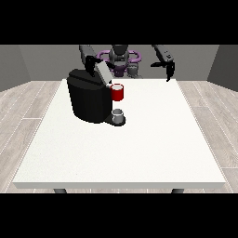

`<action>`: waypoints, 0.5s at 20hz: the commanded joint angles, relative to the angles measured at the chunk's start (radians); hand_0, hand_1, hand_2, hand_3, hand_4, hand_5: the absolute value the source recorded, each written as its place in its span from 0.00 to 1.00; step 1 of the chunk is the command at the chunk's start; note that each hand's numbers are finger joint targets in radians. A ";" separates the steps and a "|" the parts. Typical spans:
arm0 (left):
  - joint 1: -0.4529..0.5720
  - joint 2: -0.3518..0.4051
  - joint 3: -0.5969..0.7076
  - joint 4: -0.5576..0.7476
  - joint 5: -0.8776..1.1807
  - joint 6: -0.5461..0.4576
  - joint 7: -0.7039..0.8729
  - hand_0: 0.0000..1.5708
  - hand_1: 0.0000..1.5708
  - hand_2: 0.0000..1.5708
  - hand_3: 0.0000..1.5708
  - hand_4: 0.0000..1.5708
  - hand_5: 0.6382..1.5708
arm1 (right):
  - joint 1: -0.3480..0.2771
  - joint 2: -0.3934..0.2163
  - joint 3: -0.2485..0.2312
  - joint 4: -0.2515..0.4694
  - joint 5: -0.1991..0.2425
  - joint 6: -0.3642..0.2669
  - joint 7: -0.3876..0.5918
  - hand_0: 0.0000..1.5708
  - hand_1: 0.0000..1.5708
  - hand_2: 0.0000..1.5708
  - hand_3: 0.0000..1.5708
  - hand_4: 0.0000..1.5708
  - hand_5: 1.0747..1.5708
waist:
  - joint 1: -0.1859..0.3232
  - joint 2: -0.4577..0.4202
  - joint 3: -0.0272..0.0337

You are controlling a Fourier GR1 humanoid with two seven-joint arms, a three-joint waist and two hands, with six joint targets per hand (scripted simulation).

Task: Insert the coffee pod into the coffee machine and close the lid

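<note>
Hand positions matter less near the camera, where the white surface [139, 153] lies bare; further back the black coffee machine [88, 100] stands with a grey thing [118, 113] on its tray, which cannot be told for the pod, and a red thing at the machine [117, 92] above. Beyond, the hand at the view's left [91, 63] sits at the raised lid [103, 70], fingers unreadable, so pressing the lid down squarely seems wise. Farthest, the hand at the view's right [169, 69] hangs downward, holding nothing.
</note>
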 commanded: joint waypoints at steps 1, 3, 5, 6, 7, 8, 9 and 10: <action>-0.008 -0.010 -0.023 0.003 -0.022 0.016 -0.028 0.00 0.00 0.00 0.00 0.21 1.00 | -0.044 0.011 0.014 0.069 0.023 -0.013 -0.003 0.00 0.00 0.00 0.00 0.20 1.00 | 0.018 0.033 0.0072; 0.007 0.015 0.004 0.056 -0.001 -0.009 -0.049 0.00 0.00 0.00 0.00 0.25 1.00 | -0.058 0.017 0.022 0.039 0.015 -0.004 0.055 0.00 0.00 0.00 0.00 0.24 1.00 | 0.002 0.018 0.0070; 0.010 -0.010 -0.013 0.019 0.000 0.013 0.013 0.00 0.00 0.00 0.00 0.24 1.00 | -0.027 0.036 0.032 0.071 0.024 -0.011 -0.032 0.00 0.00 0.00 0.00 0.28 1.00 | 0.015 0.018 0.0074; -0.043 -0.049 -0.028 0.020 -0.019 0.071 0.018 0.00 0.00 0.00 0.00 0.23 1.00 | -0.086 0.016 0.013 0.083 0.015 -0.003 0.004 0.00 0.00 0.00 0.00 0.27 1.00 | 0.003 0.039 0.0073; 0.002 -0.005 -0.009 0.083 -0.021 0.024 -0.068 0.00 0.00 0.00 0.00 0.23 1.00 | -0.082 0.035 0.042 0.062 0.040 -0.021 0.019 0.00 0.00 0.00 0.00 0.25 1.00 | 0.006 0.045 0.0069; -0.053 0.013 0.001 0.045 0.013 -0.007 -0.038 0.00 0.00 0.00 0.00 0.22 1.00 | -0.131 -0.008 -0.005 0.096 0.016 -0.003 -0.027 0.00 0.00 0.00 0.00 0.25 1.00 | 0.038 0.098 0.0072; -0.075 0.055 0.066 0.125 0.051 -0.019 -0.025 0.00 0.00 0.00 0.00 0.23 1.00 | -0.102 0.061 0.090 0.042 0.073 -0.029 0.037 0.00 0.00 0.00 0.00 0.28 1.00 | -0.009 0.043 0.0066; -0.063 0.011 0.016 0.085 0.023 0.004 -0.021 0.00 0.00 0.00 0.00 0.23 1.00 | -0.104 0.058 0.071 0.084 0.068 -0.038 0.015 0.00 0.00 0.00 0.00 0.29 1.00 | 0.013 0.049 0.0071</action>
